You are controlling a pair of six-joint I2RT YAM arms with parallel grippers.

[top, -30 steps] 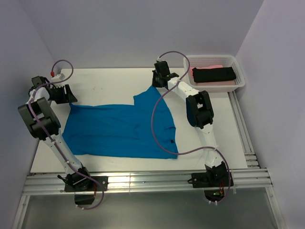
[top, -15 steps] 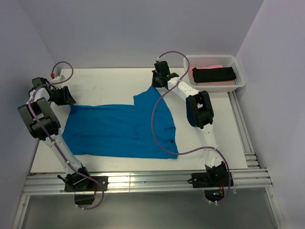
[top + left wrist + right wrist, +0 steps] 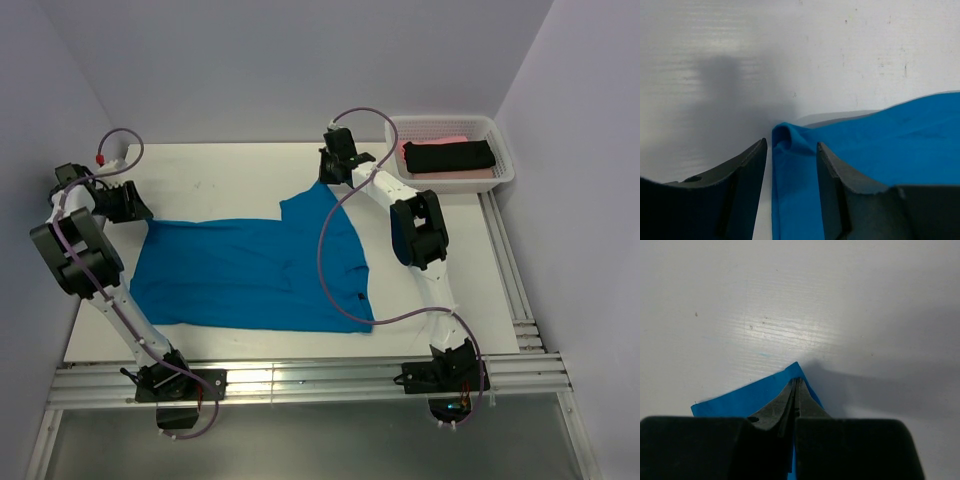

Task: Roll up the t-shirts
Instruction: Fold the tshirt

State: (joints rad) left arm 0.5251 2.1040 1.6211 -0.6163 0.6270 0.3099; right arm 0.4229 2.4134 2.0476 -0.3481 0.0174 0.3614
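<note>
Pink t-shirt (image 3: pixel 455 139) mostly buried under the black t-shirt (image 3: pixel 450 156) (only its edges peek out), blue t-shirt (image 3: pixel 250 275) partly covered by the right arm (image 3: pixel 415 230), its pinched corner hidden behind closed right fingers (image 3: pixel 778 407), left wrist view cropping it below.

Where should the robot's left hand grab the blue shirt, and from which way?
Probably the puckered corner of the blue shirt, at its far left end, coming in from the left. It stands up off the table, between the open jaws of the left gripper, so a pinch should catch it.
</note>
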